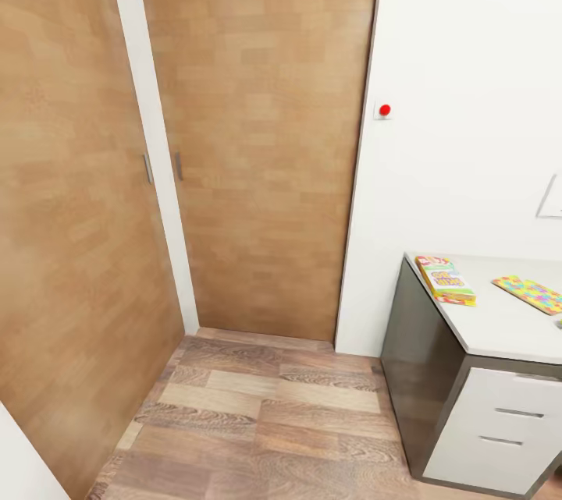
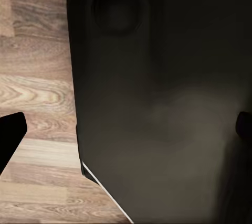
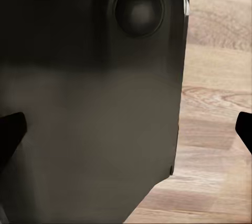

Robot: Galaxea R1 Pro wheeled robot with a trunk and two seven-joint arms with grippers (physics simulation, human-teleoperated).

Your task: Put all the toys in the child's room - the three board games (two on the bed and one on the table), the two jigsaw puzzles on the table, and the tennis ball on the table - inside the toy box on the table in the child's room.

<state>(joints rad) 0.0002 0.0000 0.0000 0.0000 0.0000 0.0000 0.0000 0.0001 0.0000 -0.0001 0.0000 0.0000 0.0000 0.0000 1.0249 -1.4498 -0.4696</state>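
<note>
At the right of the head view stands the table (image 1: 499, 332) with a white-grey top. On its far-left corner lies a yellow-green board game (image 1: 446, 280) with purple lettering. A multicoloured jigsaw puzzle (image 1: 531, 293) lies flat further right, cut by the picture's edge. The toy box, the bed and the tennis ball are out of view. In the wrist views, my left gripper (image 2: 126, 129) and right gripper (image 3: 126, 129) are open with fingertips far apart, hanging beside my dark body (image 2: 157, 103) over the plank floor, holding nothing.
Wooden wardrobe doors (image 1: 257, 133) with small handles fill the wall ahead and to the left. A red button (image 1: 384, 110) sits on the white wall. The table's dark side panel (image 1: 417, 359) and white drawers (image 1: 507, 430) face me across the wood-plank floor (image 1: 265, 422).
</note>
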